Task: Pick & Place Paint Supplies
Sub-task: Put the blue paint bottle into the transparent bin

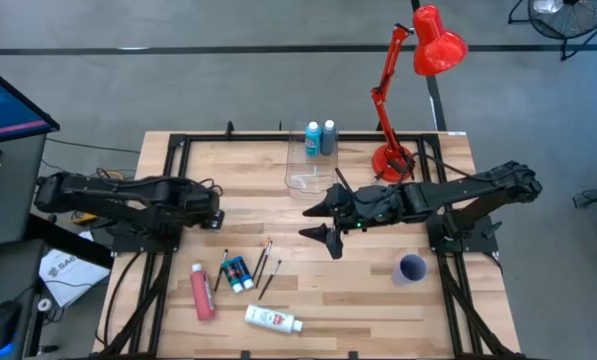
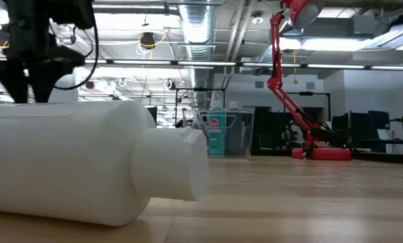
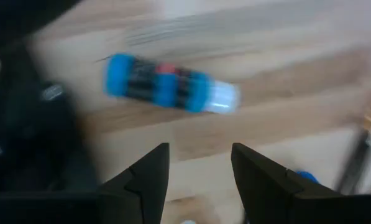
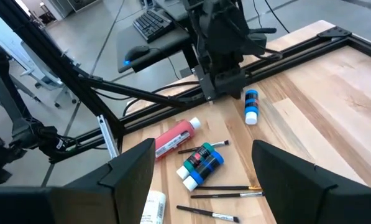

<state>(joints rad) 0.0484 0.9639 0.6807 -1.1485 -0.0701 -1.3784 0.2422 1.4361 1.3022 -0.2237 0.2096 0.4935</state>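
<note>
A small blue paint bottle (image 3: pixel 169 87) lies on its side on the wood just beyond my left gripper (image 3: pixel 197 165), which points down, open, with only bare table between its fingers. In the right wrist view the same bottle (image 4: pixel 251 106) lies beside that gripper (image 4: pixel 225 81). My right gripper (image 1: pixel 305 222) hovers open over the table's middle, holding nothing. Toward the near edge lie a pink-red bottle (image 1: pixel 202 292), two small blue-green bottles (image 1: pixel 236 273), thin brushes (image 1: pixel 265 265) and a white tube (image 1: pixel 273 319). A light blue bottle (image 1: pixel 312 137) and a grey bottle (image 1: pixel 328 137) stand in the clear box (image 1: pixel 300 175).
A red desk lamp (image 1: pixel 408 90) stands at the far right, just behind my right arm. A purple cup (image 1: pixel 411 268) sits near the right edge. Black frame rails (image 1: pixel 168 160) run along the table's sides. In the low view the white tube (image 2: pixel 86 162) fills the foreground.
</note>
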